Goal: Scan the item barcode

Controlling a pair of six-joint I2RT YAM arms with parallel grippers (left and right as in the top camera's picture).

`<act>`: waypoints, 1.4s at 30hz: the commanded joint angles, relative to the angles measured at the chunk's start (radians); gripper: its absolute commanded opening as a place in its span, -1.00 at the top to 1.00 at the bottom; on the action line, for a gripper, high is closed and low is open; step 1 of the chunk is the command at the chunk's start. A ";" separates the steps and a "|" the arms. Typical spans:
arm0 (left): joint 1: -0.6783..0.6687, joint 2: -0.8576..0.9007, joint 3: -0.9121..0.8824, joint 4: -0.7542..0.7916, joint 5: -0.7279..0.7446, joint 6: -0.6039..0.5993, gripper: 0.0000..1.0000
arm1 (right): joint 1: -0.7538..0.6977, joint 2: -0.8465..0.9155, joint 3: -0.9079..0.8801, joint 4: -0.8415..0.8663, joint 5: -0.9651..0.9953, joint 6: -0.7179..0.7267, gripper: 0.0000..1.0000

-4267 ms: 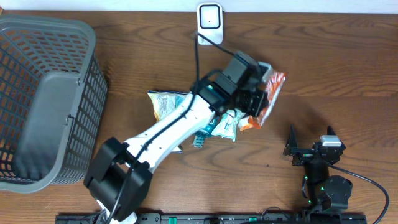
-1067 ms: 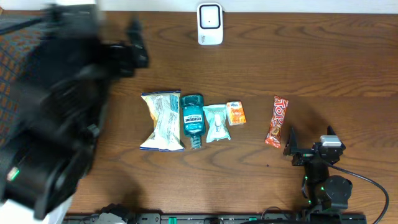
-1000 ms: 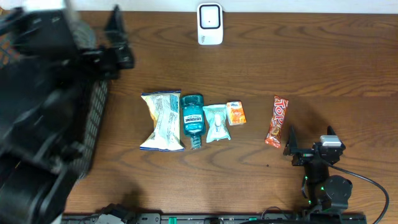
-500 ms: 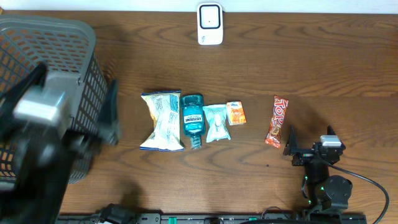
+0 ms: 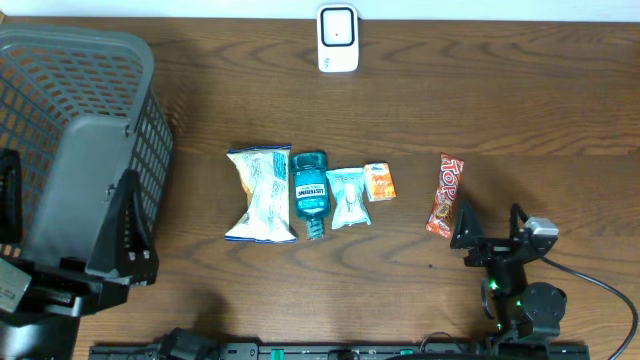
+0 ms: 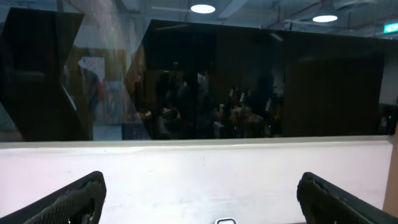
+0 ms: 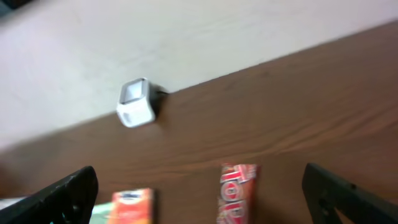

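white barcode scanner (image 5: 338, 38) standing at the back, in front a row lying flat, chip bag (image 5: 261, 194), blue mouthwash bottle (image 5: 310, 193), teal packet (image 5: 348, 196), small orange box (image 5: 379, 181), red candy bar (image 5: 445, 194) apart at right

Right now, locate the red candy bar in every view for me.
Overhead: the bar lies right of centre, last on the right in the row of items.
Left wrist: not in it; that camera faces a wall.
Right wrist: the bar sits at the bottom edge, right of centre, cut off below.
Shared landmark: the white scanner at the table's far edge, in the overhead and right wrist views.
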 commanded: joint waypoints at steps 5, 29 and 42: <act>0.132 -0.174 -0.062 0.029 -0.006 -0.010 -0.96 | -0.001 -0.001 -0.002 0.007 -0.179 0.252 -0.98; 0.378 -0.616 -0.313 0.146 -0.005 -0.125 -0.96 | -0.001 -0.001 -0.002 0.006 -0.090 0.162 -0.99; 0.407 -0.616 -0.377 0.165 0.014 -0.219 -0.96 | -0.001 -0.002 -0.002 0.006 -0.090 0.162 -0.98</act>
